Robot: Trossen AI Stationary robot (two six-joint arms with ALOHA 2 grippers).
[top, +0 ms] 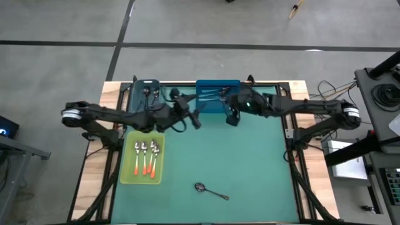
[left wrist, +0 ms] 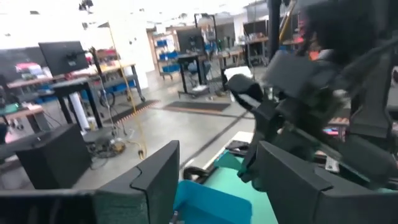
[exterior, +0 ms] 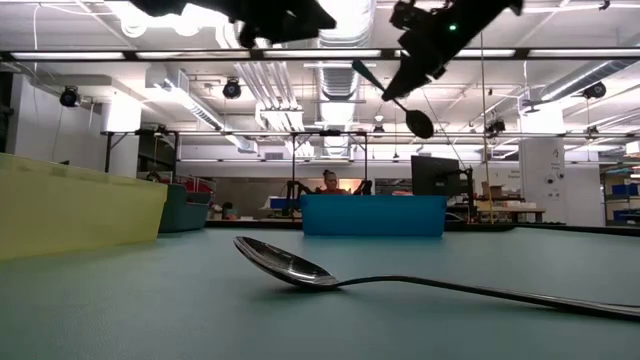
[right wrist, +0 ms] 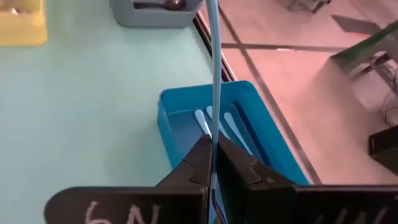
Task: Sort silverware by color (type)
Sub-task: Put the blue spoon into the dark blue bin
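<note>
My right gripper hangs high over the mat beside the blue tray at the far edge and is shut on a light-blue-handled spoon. The blue tray holds more light blue spoons. My left gripper hovers open close by on its left, holding nothing. Four orange-handled spoons lie in the yellow-green tray. A dark metal spoon rests on the mat near the near edge, bowl facing up. A grey tray holds a dark spoon. My right gripper pinches the spoon's light blue handle between its two fingers. The handle runs crosswise to the fingers. In the low view the spoon is lifted clear and slanted, with its bowl hanging lowest.
The trays line the mat's far and left sides; the green mat between them is open apart from the single dark spoon. A wooden table border frames the mat. A person sits far off in the room behind.
</note>
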